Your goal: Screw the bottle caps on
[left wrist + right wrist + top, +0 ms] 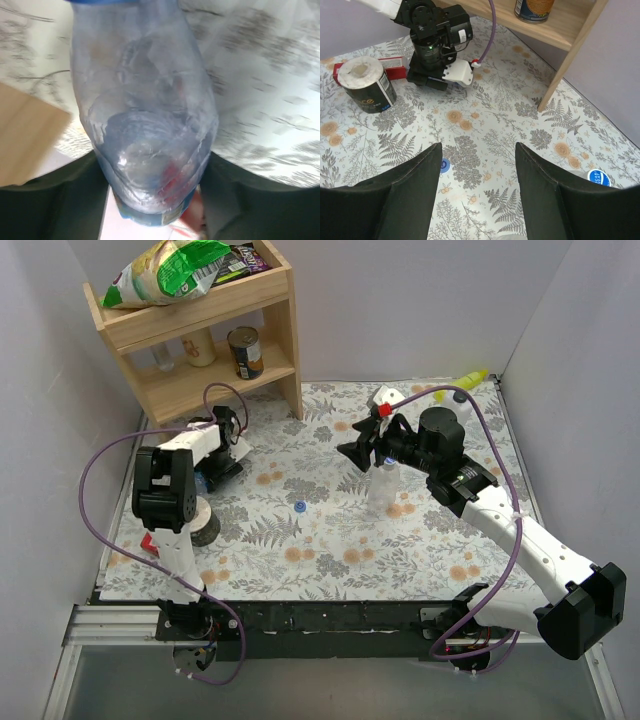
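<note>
The left end effector [228, 462], at the middle left of the top view, is closing its two fingers on a clear bottle [145, 125]; its wrist view is blurred. The right end effector [356, 452], right of centre, has its fingers spread, with nothing between them. One blue cap [301, 506] lies alone on the flowered worktop [330, 550] near the centre, well apart from the bottle.

The fern-print table [300, 565] carries a wooden shelf [287, 335], a blue cap [300, 506], an upright bottle [381, 488] and perhaps a tape roll [204, 526].
</note>
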### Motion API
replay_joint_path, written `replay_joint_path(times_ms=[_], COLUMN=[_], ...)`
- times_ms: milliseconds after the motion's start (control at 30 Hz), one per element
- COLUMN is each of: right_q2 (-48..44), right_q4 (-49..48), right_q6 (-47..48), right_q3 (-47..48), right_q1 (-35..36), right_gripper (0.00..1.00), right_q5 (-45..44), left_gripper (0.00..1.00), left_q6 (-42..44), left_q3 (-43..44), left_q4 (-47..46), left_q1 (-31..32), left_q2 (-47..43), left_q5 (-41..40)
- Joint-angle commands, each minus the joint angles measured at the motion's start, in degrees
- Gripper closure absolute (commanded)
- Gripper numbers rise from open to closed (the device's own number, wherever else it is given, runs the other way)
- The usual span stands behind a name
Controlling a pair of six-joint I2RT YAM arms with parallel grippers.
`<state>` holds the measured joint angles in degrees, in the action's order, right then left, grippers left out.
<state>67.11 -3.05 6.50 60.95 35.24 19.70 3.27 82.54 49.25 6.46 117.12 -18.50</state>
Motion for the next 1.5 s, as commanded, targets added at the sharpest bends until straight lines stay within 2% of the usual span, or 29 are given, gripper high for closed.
replay_joint_path(times_ms=[0, 167, 200, 300, 400, 433, 533, 567, 700, 800, 1067, 1300, 1400, 1467], right_q2=[-0.8, -0.4, 0.3, 1.8, 4.1, 4.7, 7.7, 9.1, 11.8, 13.9, 17.7, 20.2, 21.5, 22.2], right_q4=[0.0, 2.0, 3.0, 3.0, 4.8, 4.4, 1.9, 1.2, -4.7, -7.5, -12.0, -10.9, -11.1, -11.5], right_q6=[3.6, 5.7, 6.3, 6.5, 6.3, 5.7, -0.4, -2.6, -11.0, -14.7, -20.3, -19.8, -20.0, -20.1], right_q3=[0.7, 1.9, 2.2, 3.8, 6.1, 6.6, 9.0, 9.5, 9.7, 11.4, 14.1, 16.6, 17.5, 17.7], right_q1=[-0.4, -0.4, -0.3, -0.3, -0.4, -0.4, -0.4, -0.4, -0.3, 0.1, 3.1, 5.4, 6.0, 6.3], right_gripper=[0.33, 0.33, 0.34, 0.34, 0.33, 0.32, 0.3, 0.3, 0.27, 0.25, 0.23, 0.22, 0.26, 0.38], right_q5=[0.9, 4.4, 5.2, 8.7, 13.3, 14.2, 17.7, 19.6, 24.5, 26.8, 33.0, 30.6, 31.0, 31.5], left_gripper=[0.47, 0.7, 0.7, 0.67, 0.62, 0.61, 0.61, 0.61, 0.6, 0.6, 0.58, 0.58, 0.57, 0.57], left_q6=[-3.6, -7.5, -8.5, -11.5, -11.8, -11.4, -9.1, -9.7, -12.8, -17.1, -18.6, -18.1, -18.0, -18.2], left_q3=[-7.4, -10.0, -10.9, -12.8, -15.2, -17.8, -24.8, -26.6, -33.7, -34.8, -34.3, -33.2, -33.0, -32.9], left_q4=[2.6, -3.3, -5.2, -9.3, -11.1, -11.7, -15.1, -16.5, -24.0, -25.3, -25.3, -25.3, -25.5, -26.0], left_q1=[1.4, 2.8, 2.7, 3.3, 3.6, 3.6, 5.0, 5.7, 10.7, 13.2, 14.1, 14.5, 14.5, 14.6], left_q2=[-0.6, -9.0, -10.7, -18.1, -25.7, -28.0, -38.7, -43.9, -54.9, -58.0, -59.5, -59.8, -60.3, -60.4], left_q5=[18.4, 29.9, 35.9, 41.8, 53.9, 60.1, 68.3, 68.9, 69.7, 69.6, 69.8, 70.6, 70.5, 70.6])
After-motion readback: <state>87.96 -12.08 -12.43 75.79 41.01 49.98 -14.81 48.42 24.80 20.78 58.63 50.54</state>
